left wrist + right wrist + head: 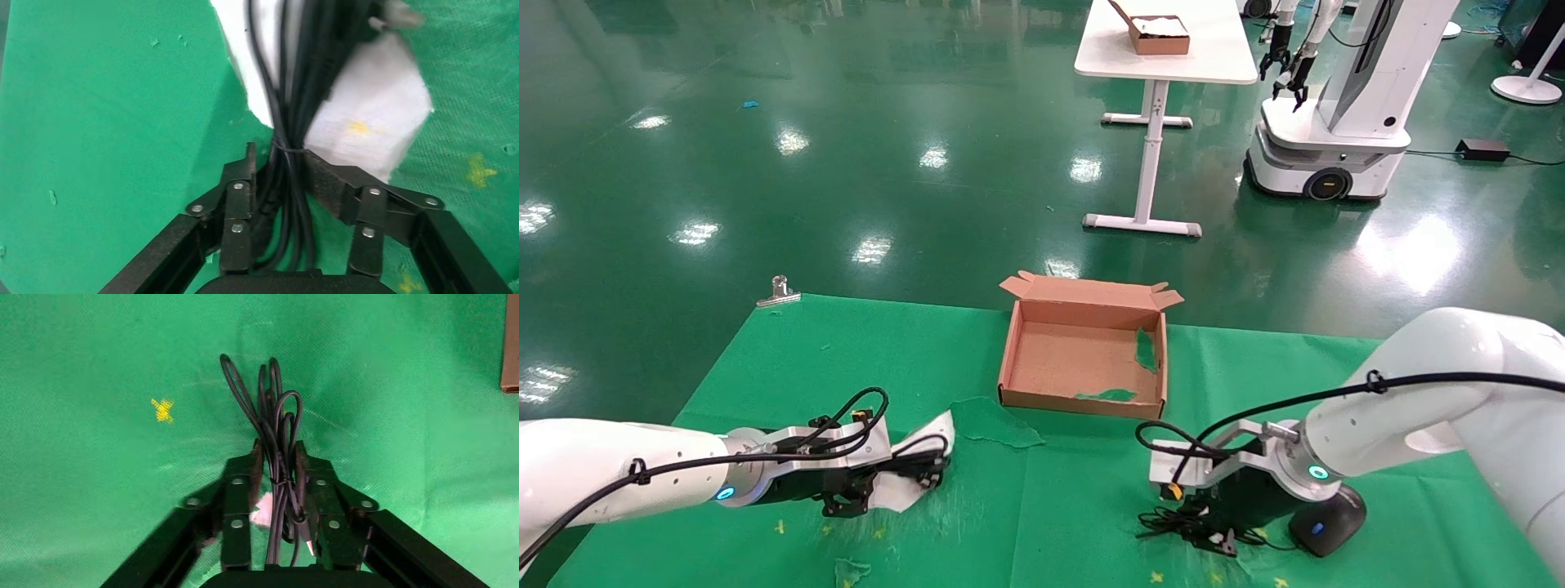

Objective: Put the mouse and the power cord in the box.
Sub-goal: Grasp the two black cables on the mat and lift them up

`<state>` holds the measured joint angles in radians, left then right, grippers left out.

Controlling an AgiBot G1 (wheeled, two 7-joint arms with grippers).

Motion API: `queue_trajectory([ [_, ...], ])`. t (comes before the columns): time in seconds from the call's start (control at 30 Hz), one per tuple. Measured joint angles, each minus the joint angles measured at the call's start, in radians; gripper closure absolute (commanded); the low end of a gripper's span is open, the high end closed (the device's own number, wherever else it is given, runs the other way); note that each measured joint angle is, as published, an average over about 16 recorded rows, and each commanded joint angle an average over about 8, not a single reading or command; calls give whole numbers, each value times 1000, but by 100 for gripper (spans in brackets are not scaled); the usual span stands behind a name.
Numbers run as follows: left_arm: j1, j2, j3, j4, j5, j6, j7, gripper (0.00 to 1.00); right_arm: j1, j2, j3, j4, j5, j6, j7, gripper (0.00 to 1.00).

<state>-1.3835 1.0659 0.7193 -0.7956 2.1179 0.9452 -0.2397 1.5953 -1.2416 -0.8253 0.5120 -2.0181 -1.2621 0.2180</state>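
Note:
The power cord (294, 92) is a tied bundle of thick black cable, and my left gripper (283, 156) is closing on it, low over a white torn patch (373, 104) at the front left. In the head view that gripper (928, 475) is left of and nearer than the box (1083, 314), a shallow open brown carton with green scraps inside. The mouse (1328, 524) lies on the cloth at the front right. My right gripper (276, 448) is closing on the mouse's coiled thin wire (269, 398), just left of the mouse in the head view (1193, 527).
A torn flap of green cloth (993, 423) lies before the box's front left corner. A metal clip (779, 291) holds the cloth at the far left edge. Beyond stand a white table (1173, 61) with another brown box (1159, 34) and a second robot (1344, 106).

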Motion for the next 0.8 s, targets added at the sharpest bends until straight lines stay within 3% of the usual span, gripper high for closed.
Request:
queue_trajectory([
  [0.57, -22, -65, -72, -160, -227, 114, 133, 100, 96, 73, 47, 59, 32, 10, -4, 100],
  [0.8, -12, -25, -93, -236, -263, 42, 206, 100, 172, 130, 65, 127, 23, 11, 12, 100],
])
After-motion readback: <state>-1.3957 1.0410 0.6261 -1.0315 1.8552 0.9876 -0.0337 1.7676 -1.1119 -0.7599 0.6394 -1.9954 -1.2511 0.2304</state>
